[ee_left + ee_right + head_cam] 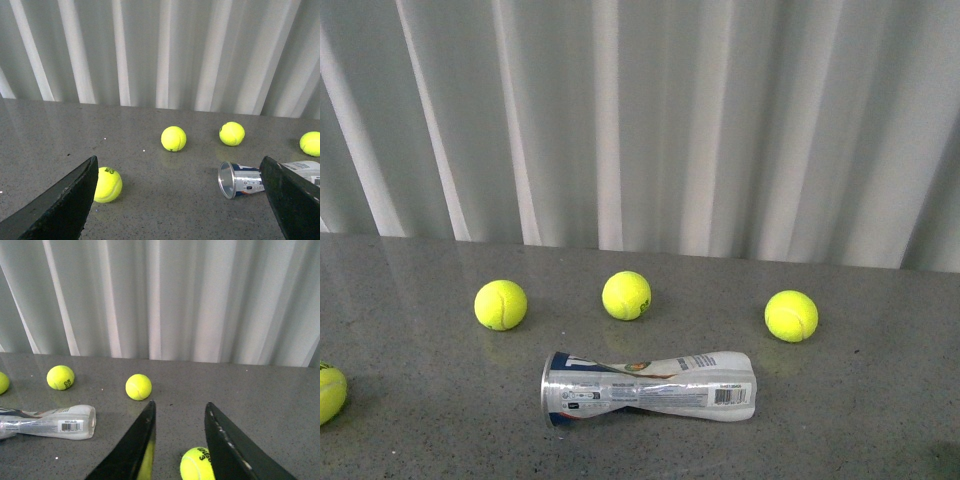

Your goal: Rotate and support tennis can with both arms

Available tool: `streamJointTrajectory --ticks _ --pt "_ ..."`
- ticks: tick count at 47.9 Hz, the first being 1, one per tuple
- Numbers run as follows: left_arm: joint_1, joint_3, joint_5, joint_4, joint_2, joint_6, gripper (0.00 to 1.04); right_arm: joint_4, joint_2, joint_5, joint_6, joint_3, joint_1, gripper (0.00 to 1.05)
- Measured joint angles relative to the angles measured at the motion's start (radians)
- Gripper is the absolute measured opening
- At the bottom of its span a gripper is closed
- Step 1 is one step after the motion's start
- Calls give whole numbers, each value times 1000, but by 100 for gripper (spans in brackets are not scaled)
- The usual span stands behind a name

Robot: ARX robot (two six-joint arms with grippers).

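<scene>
You have the pinched clear plastic tennis can point(650, 388) with its white-and-blue label lying on its side on the grey speckled counter point(860, 420). Its silvery open rim points left, and three yellow-green tennis balls point(626, 295) sit behind it. Your left pincer point(178, 165) gapes wide, holding nothing. Your right pincer point(180, 406) is narrowly parted and also empty.

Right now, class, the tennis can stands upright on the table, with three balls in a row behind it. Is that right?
Not quite. The tennis can is not upright: it lies on its side on the table, as the front view shows. The rest holds: the left ball, middle ball and right ball sit in a row behind it.
</scene>
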Motion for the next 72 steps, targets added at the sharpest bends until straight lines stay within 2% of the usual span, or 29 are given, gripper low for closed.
streamJointTrajectory --ticks 2,8,13,15,18,45,47,49,50,53,59,61,67,72 --pt "0 0 0 0 0 0 98 0 0 1 0 0 0 46" --pt "0 0 0 0 0 0 98 0 0 0 0 0 0 69" --pt "0 0 0 0 0 0 98 0 0 0 0 0 0 94" --pt "0 0 0 0 0 0 98 0 0 1 1 0 0 100" --pt "0 0 0 0 0 0 98 0 0 1 0 0 0 97" --pt "0 2 4 -6 5 -9 98 0 0 1 0 0 0 97" --pt "3 27 28 -81 40 -50 98 0 0 1 0 0 0 97" --pt "7 115 127 -262 190 -155 98 0 0 1 0 0 0 97" --pt "8 139 158 -284 247 -182 98 0 0 0 0 0 0 97" --pt "23 209 272 -219 447 -225 98 0 0 -2 0 0 0 97" --pt "82 383 460 41 861 -213 98 0 0 -1 0 0 0 97" --pt "96 456 519 48 1009 -201 98 0 0 -1 0 0 0 97" --pt "98 588 621 81 1371 -185 98 0 0 -1 0 0 0 97" --pt "81 684 644 117 1575 -174 98 0 0 -2 0 0 0 97"
